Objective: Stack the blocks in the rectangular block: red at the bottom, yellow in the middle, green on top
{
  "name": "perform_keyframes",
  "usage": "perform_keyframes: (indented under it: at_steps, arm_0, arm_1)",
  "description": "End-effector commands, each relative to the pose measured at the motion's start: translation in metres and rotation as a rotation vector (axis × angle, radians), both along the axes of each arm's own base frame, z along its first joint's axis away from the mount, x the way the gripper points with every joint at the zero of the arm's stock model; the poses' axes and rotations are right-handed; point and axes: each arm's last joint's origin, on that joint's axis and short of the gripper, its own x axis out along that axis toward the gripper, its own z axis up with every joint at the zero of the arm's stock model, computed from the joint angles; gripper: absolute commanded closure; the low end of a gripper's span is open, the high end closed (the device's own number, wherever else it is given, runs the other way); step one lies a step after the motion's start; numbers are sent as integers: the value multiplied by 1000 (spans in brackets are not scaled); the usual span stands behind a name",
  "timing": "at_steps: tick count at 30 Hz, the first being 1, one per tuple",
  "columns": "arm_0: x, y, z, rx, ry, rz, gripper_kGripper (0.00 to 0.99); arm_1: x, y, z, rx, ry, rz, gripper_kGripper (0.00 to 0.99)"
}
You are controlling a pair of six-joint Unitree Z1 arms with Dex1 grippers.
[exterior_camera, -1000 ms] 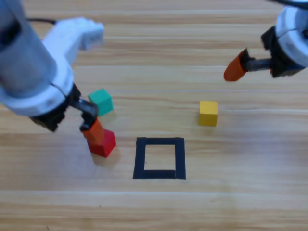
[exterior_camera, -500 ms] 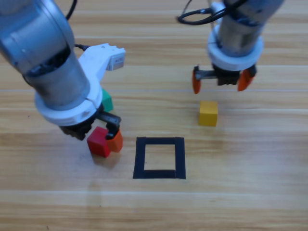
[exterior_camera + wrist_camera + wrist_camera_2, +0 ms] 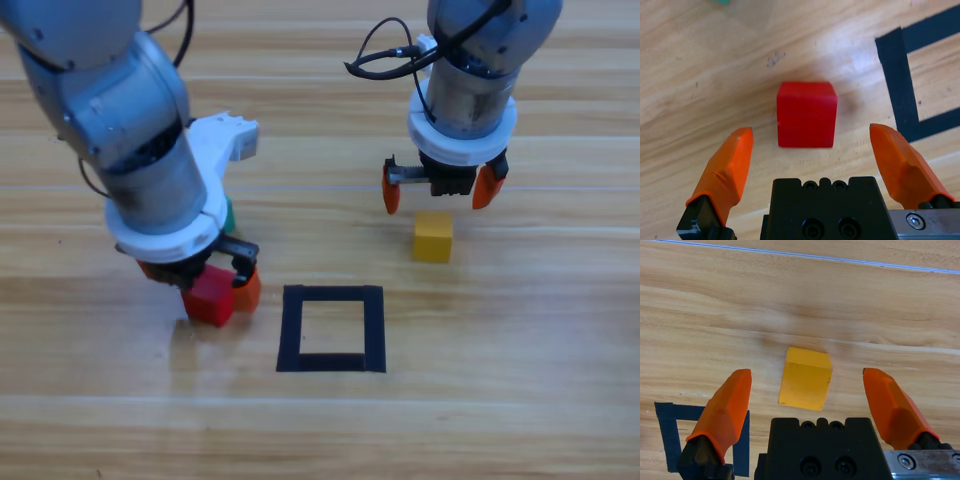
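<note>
The small matte red cube (image 3: 210, 297) sits on the wooden tabletop (image 3: 480, 410), just left of the flat square outline of black tape (image 3: 332, 328) and outside it. My left gripper (image 3: 203, 283) is down around this cube with its orange jaws spread wide; in my left wrist view the red cube (image 3: 806, 114) lies between them with bare wood showing on both sides, so nothing is clamped. The tape square's centre is bare wood.

The small matte yellow cube (image 3: 433, 236) rests up and to the right of the tape square, well apart from the red one. My right gripper (image 3: 437, 187) hangs just beyond it, jaws likewise spread and empty; my right wrist view shows the yellow cube (image 3: 805, 378) lying between them, touching neither.

The small teal-green cube (image 3: 228, 214) is mostly hidden behind my left arm, only a sliver showing, up from the red cube.
</note>
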Motion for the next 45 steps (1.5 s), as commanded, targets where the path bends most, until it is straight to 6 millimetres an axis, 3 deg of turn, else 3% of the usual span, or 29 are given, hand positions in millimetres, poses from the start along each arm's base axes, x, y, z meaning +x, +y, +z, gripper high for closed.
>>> perform_keyframes:
  at_steps: [1,10,15,17,24,30,33,39,41,45]
  arm_0:
    - [12,2,-24,26,12,40,5]
    - [11,2,-32,20,1,38,59]
    - [10,4,-33,28,1,34,60]
    - [10,4,-34,31,1,32,63]
    - [7,6,-39,29,0,28,86]
    - [5,8,-44,31,-1,18,163]
    - [3,9,-44,25,-4,13,294]
    - [2,10,-39,19,-18,7,834]
    - [2,10,-35,12,-30,8,846]
    - [-6,16,-6,-16,-103,48,847]
  arm_1:
    - [5,4,-51,-63,102,-5,14]
    - [4,5,-68,-72,151,-9,192]
    - [2,5,-68,-60,174,6,663]
    - [0,3,-60,-51,164,12,990]
    - [-10,-8,-26,-50,116,13,990]
    - [-21,-20,5,-40,72,18,990]
    - [-25,-23,16,-32,59,24,990]
    - [-32,-30,32,-16,45,36,990]
    - [-33,-30,33,-14,42,40,990]
    - [-34,-32,35,-11,45,52,990]
